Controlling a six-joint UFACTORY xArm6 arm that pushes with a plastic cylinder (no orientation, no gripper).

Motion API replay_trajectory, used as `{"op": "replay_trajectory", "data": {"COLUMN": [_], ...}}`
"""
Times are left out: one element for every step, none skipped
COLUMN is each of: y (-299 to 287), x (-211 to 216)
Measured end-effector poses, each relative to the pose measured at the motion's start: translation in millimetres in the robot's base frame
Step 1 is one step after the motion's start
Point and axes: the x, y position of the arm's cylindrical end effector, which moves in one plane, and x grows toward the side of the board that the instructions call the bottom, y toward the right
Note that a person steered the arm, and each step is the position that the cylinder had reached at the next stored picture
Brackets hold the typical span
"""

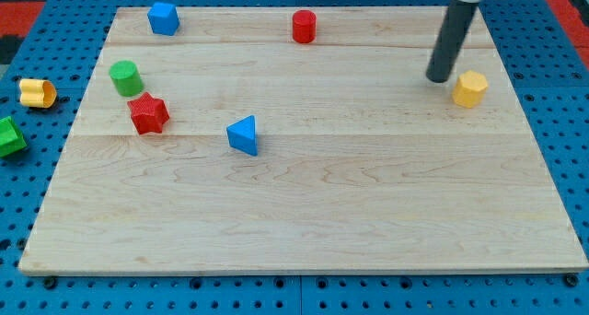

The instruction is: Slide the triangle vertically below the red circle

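Note:
A blue triangle block (243, 135) lies on the wooden board, left of the middle. A red circle block (304, 27) stands near the view's top, a little right of the triangle and well above it. My tip (439, 78) is at the view's upper right, far to the right of both, just left of a yellow hexagon block (469, 88).
A blue hexagon-like block (163, 18) sits at the top left. A green cylinder (125, 77) and a red star block (147, 113) stand near the left edge. Off the wooden board (304, 223), on the blue pegboard, lie a yellow block (37, 93) and a green block (9, 136).

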Motion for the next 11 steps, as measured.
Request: {"op": "replay_trajectory", "data": {"y": [-72.2, -132.6, -145.8, -151.5, -151.6, -151.4, -170.8, -191.6, -225.0, -259.7, -249.1], "x": [-0.1, -0.1, -0.1, -0.1, -0.1, 1.0, 12.1, 25.0, 38.4, 60.4, 82.4]}}
